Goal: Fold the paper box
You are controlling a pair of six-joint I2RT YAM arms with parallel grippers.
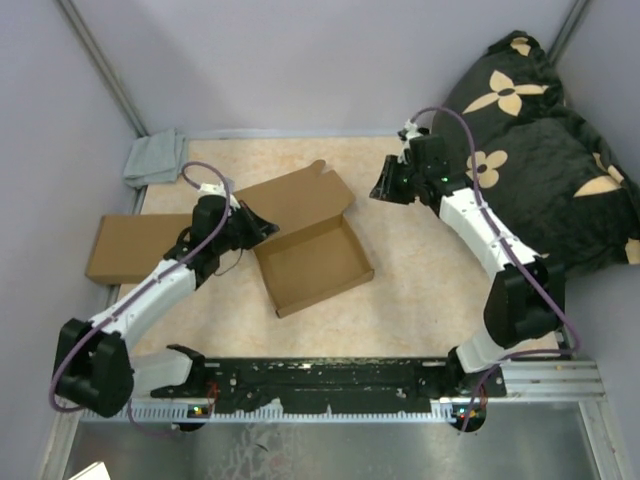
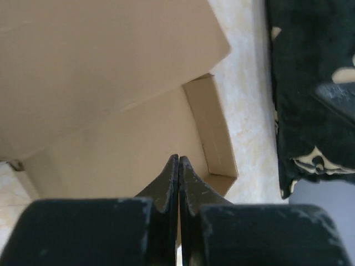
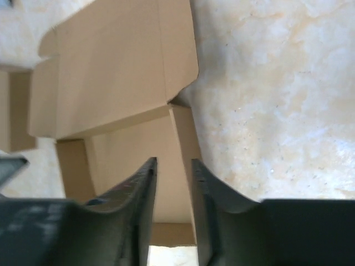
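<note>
The paper box (image 1: 315, 262) is a plain brown shallow tray in the middle of the table, with its lid (image 1: 300, 196) raised at the back left. My left gripper (image 1: 268, 228) is shut and empty at the box's left edge, just above the lid's lower left corner; in the left wrist view the gripper (image 2: 178, 160) hangs over the tray floor (image 2: 111, 160). My right gripper (image 1: 384, 189) is open and empty, above the table to the right of the lid. In the right wrist view the gripper (image 3: 173, 162) faces the box's right wall (image 3: 183, 133) and the lid (image 3: 111, 72).
A second flat brown cardboard box (image 1: 135, 247) lies at the left table edge. A small grey cloth (image 1: 155, 158) sits at the back left corner. A black flowered cushion (image 1: 545, 140) fills the right side. A black rail (image 1: 330, 378) runs along the near edge.
</note>
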